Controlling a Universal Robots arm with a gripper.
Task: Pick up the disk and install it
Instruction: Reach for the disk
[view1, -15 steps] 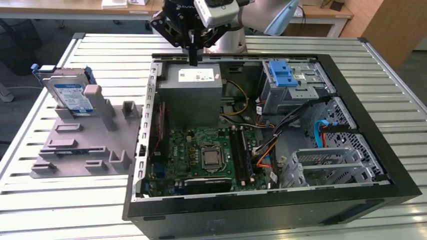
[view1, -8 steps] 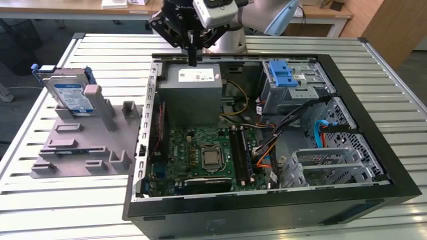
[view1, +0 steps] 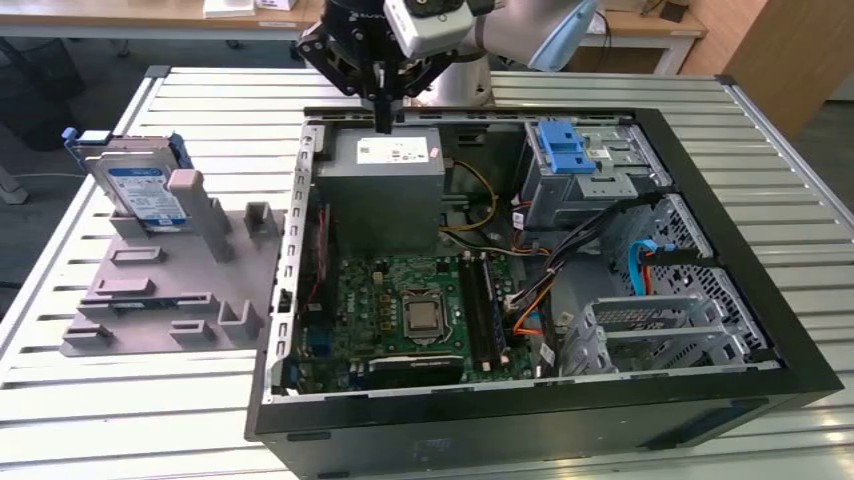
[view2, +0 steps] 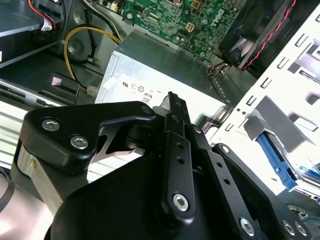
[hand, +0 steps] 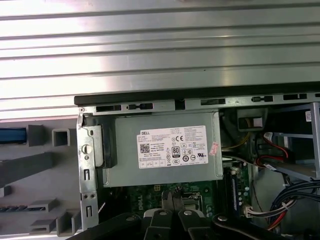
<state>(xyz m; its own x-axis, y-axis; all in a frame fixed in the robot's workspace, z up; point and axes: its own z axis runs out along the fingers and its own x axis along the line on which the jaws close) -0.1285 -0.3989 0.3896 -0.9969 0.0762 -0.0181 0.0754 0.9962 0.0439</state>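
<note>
Disk stands on edge in a grey slotted holder on the slatted metal desk. It is outside the open computer case and well apart from the pincer, off to the exterior view's left of it. It is not yet picked up. The pincer hangs narrow, fingers all but together and holding nothing, just above the grey power supply, which lies directly beneath it in the first wrist view.

The drive cage with its blue latch sits on the pincer's other side, toward the exterior view's right.

Risks, as I judge them: the pincer is low over the power supply, so a sideways sweep toward the holder could clip the case wall. Fingers this narrow would knock the upright drive over rather than straddle it. Loose cables near the cage could snag the drive's blue bracket.

As for writing, the drive carries a white-and-blue label and the power supply a white sticker of printed text, a code square and approval marks.
</note>
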